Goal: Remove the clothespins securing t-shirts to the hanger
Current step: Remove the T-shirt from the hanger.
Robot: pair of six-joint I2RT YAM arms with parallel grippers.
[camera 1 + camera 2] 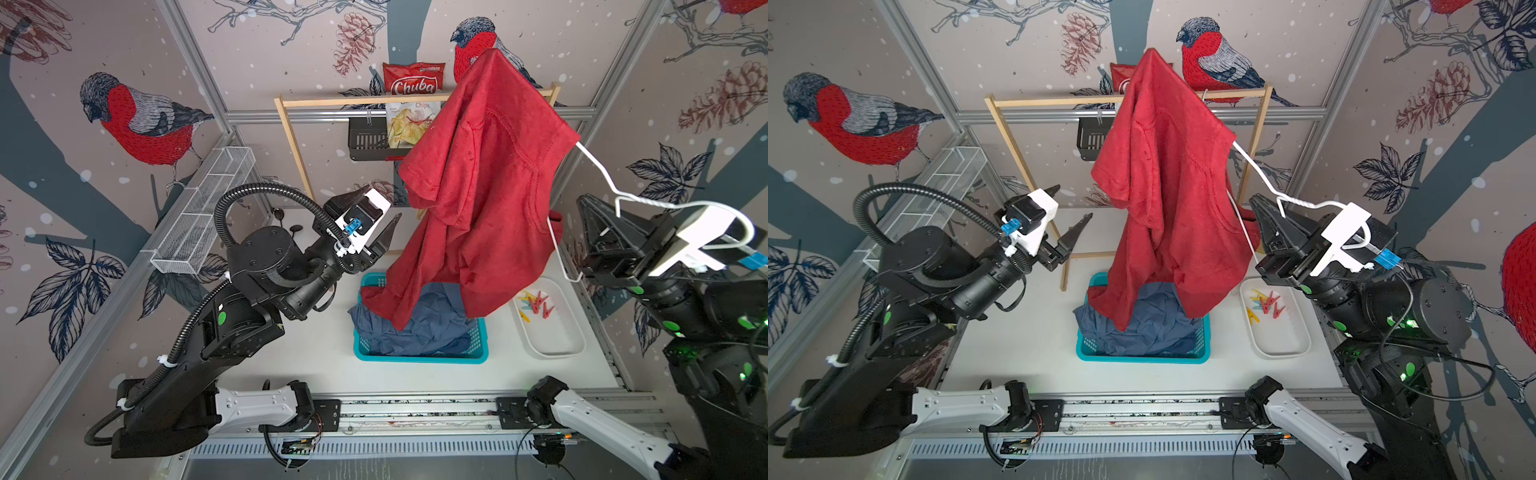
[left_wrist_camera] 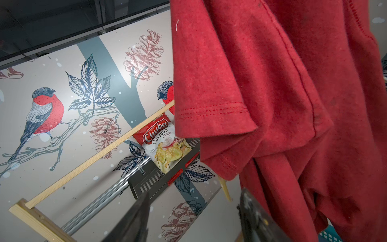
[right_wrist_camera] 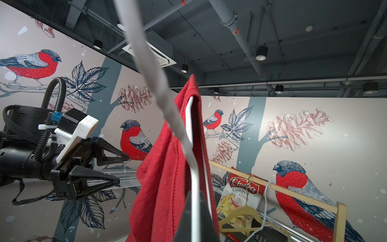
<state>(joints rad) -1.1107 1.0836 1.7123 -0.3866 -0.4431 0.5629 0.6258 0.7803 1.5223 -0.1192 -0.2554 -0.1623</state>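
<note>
Two arms flank a red t-shirt (image 1: 478, 187) raised above the table (image 1: 324, 365). At left, the left tool (image 1: 1072, 203) hangs in the air, its jaws well apart with nothing between them, just beside the shirt's sleeve but not touching it. Behind it stands a wooden rack (image 1: 291, 137), with a chips bag (image 1: 411, 79) at its top rail. At centre, a teal basket (image 1: 419, 358) on the table holds crumpled blue cloth (image 1: 424, 328); the lower hem of the red t-shirt drapes onto this cloth and over the basket's far rim. The shirt hangs bunched on a white wire hanger (image 3: 146, 62), steeply tilted, with one shoulder end high before the rack and the hook end low at right. Right of the basket, a white tray (image 1: 552, 336) carries the clothespins (image 1: 536, 305), a small heap in red, yellow and pale blue at its far end, apart from the shirt. At far right, the right tool (image 1: 1258, 203) is closed tight on the hanger's wire, as the right wrist view shows.
</note>
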